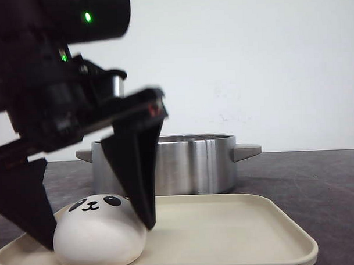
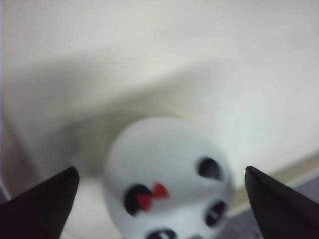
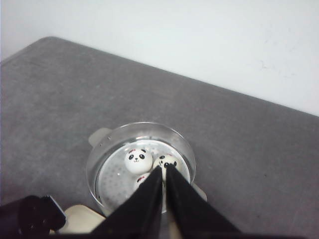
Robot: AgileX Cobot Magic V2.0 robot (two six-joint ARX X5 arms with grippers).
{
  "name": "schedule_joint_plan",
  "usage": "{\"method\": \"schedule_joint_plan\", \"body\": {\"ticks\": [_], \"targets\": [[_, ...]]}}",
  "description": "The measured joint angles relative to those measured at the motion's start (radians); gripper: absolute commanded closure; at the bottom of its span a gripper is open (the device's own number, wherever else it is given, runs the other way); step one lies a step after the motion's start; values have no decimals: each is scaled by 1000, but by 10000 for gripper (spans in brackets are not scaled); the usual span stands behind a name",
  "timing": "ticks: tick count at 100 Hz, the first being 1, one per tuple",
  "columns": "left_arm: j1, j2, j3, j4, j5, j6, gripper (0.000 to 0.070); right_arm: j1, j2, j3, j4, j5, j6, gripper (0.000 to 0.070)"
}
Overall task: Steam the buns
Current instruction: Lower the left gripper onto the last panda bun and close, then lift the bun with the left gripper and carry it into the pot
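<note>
In the front view, the left claw (image 1: 90, 220) is being shown spread wide, its two black fingers straddling a panda-faced bun (image 1: 100, 230) at the near left corner of a cream tray (image 1: 239, 235). Whether the fingers are touching the bun's sides cannot be told; no squeeze is being shown in the dough. A steel pot (image 1: 190, 164) with side handles is being shown just beyond the tray, on the dark desk (image 1: 318, 180).

In the left wrist view, the same bun (image 2: 167, 181) is being seen between the two fingertips (image 2: 42, 206), with clear gaps on both sides, so nothing is being held. A small red bow is being shown on its head.

In the right wrist view, the right claw (image 3: 164, 172) is being shown with its fingers pressed nearly together and empty, high above the pot (image 3: 141, 167). At least three buns (image 3: 138, 160) are being seen inside on a perforated steamer plate.

The bun is being judged light, soft and smooth-skinned, so it is likely to be dented by a hard pinch. It is best taken low across its widest part, with gentle closing.
</note>
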Motion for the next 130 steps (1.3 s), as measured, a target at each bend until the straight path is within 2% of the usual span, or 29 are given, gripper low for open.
{"method": "schedule_joint_plan", "body": {"ticks": [8, 21, 32, 41, 68, 86, 96, 115, 130], "targets": [[0, 9, 4, 14, 0, 0, 8, 0, 0, 0, -17, 0, 0, 696], [0, 15, 8, 15, -2, 0, 182, 0, 0, 0, -27, 0, 0, 696], [0, 20, 8, 14, -2, 0, 403, 0, 0, 0, -26, 0, 0, 696], [0, 23, 8, 11, -1, 0, 700, 0, 0, 0, -26, 0, 0, 696], [0, -18, 36, -8, 29, 0, 690, 0, 0, 0, -26, 0, 0, 696], [0, -134, 184, 6, 30, 15, 690, 0, 0, 0, -21, 0, 0, 696], [2, -153, 284, 8, -12, 44, 690, 0, 0, 0, -1, 0, 0, 696], [52, -139, 414, 31, -162, 140, 690, 0, 0, 0, 6, 0, 0, 696], [135, -103, 433, 68, -182, 206, 690, 0, 0, 0, 6, 0, 0, 696]]}}
